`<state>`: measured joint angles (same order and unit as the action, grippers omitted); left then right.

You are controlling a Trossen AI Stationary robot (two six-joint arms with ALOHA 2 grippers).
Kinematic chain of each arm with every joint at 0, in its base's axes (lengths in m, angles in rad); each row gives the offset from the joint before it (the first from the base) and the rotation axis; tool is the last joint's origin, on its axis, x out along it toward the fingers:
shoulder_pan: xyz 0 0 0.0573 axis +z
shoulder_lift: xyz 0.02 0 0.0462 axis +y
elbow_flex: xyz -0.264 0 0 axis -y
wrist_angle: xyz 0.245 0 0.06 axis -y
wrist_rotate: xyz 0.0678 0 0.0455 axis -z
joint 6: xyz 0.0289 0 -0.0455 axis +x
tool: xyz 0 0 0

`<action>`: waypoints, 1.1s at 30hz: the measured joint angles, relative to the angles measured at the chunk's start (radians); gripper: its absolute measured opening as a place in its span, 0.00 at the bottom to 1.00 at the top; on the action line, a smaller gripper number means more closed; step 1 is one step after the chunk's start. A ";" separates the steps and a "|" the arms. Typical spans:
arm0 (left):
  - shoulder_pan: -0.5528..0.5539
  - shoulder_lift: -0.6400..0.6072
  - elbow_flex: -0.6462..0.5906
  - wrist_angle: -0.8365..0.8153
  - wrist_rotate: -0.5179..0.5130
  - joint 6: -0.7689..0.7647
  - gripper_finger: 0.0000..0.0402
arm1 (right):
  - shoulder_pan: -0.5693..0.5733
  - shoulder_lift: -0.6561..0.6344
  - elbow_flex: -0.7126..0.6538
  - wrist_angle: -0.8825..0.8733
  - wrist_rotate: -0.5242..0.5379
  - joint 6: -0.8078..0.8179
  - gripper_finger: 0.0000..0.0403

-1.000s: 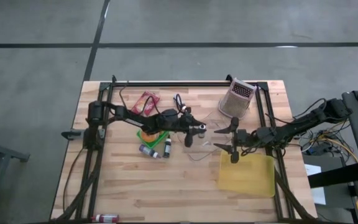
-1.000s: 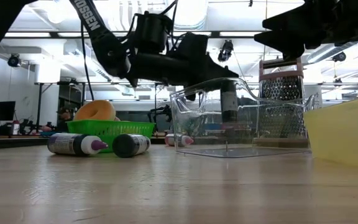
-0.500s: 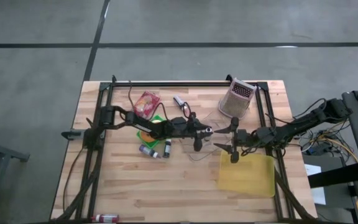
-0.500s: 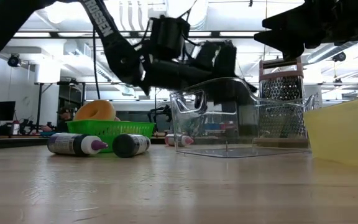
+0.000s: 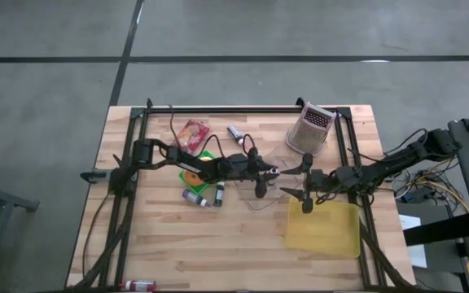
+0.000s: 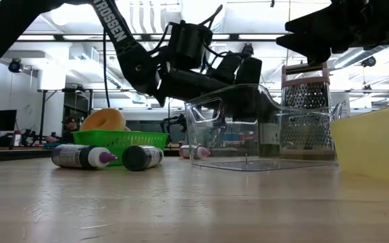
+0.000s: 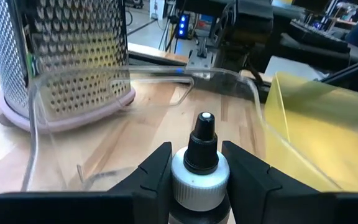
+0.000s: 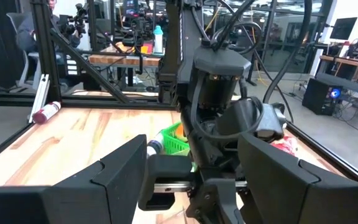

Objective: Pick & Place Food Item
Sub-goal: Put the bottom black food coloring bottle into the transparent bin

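Observation:
My left gripper [image 5: 260, 181] reaches in from the table's left and is shut on a dark bottle [image 7: 199, 183] with a white collar and a black nozzle. It holds the bottle over the clear plastic tub [image 5: 272, 189] at mid-table. In the low view the gripper [image 6: 247, 73] stands at the tub's rim [image 6: 229, 91]. My right gripper [image 5: 303, 183] is open and empty just right of the tub, over the far left corner of the yellow bin [image 5: 324, 228]. It also shows in the right wrist view [image 8: 201, 186], facing the left arm. My left gripper pinches the bottle's upper body [image 7: 194, 190], just below the white collar, between its two fingers [image 7: 157, 168]. The fingers lie level across the upright bottle, and the nozzle [image 7: 204, 127] sticks up above the fingertips. The bottle is lifted clear, over the tub.
A metal grater [image 5: 310, 129] stands behind the tub. A green basket [image 5: 195, 172] with an orange ring-shaped item sits left of centre, with two small bottles [image 5: 194, 197] in front of it. A red packet [image 5: 192, 133] and another bottle [image 5: 234, 132] lie farther back.
My left gripper has carried the bottle a little toward the table's right edge, over the clear tub, and has turned on the way. It has stayed shut on the bottle. My right gripper has kept still.

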<state>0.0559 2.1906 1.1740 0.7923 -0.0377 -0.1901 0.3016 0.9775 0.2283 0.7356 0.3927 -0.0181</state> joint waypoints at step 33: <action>-0.023 0.000 -0.002 -0.023 0.109 -0.001 0.50 | 0.000 0.000 0.000 0.000 -0.001 0.003 0.61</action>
<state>0.0325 2.1902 1.1725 0.7690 0.0715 -0.1911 0.3016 0.9775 0.2283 0.7356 0.3916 -0.0151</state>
